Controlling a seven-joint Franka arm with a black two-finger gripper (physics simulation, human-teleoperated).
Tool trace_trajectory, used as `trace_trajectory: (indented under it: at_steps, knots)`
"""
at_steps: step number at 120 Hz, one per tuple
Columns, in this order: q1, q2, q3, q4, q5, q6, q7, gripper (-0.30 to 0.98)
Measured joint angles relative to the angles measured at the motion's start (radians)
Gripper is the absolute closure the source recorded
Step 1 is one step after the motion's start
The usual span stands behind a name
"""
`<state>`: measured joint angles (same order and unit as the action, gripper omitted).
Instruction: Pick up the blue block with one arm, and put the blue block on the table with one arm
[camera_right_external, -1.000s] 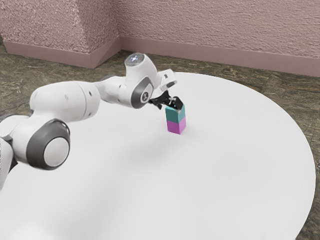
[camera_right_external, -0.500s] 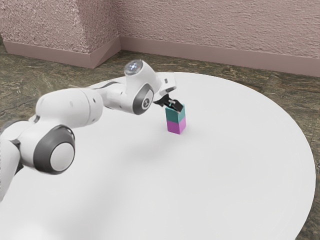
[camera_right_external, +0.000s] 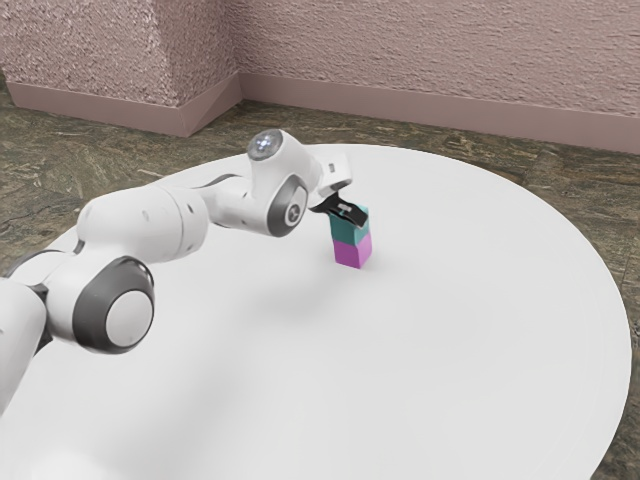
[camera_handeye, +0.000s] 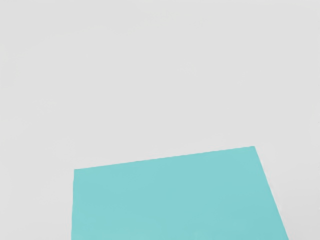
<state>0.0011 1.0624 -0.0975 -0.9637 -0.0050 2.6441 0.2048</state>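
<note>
A white robot arm reaches in from the exterior view's left to bring its black gripper to the top of the blue block, which sits on a purple block standing on the round white table. Whether the gripper has a grasp on the blue block or is loose around it cannot be told from either view. The approach looks complete, by all appearances, but the lift off the purple block and the setting-down on the table's bare surface are left to do.
</note>
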Motion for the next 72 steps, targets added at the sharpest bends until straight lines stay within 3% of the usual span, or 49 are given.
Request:
trace_trajectory:
  at_steps: [32, 60, 72]
  knots:
    - [-0.003, 0.002, -0.004, -0.004, -0.001, 0.007, 0.010, 0.07]
    - [-0.004, -0.005, -0.001, -0.010, 0.003, 0.010, 0.001, 0.34]
    - [-0.001, -0.115, 0.027, -0.139, 0.009, 0.012, -0.012, 0.39]
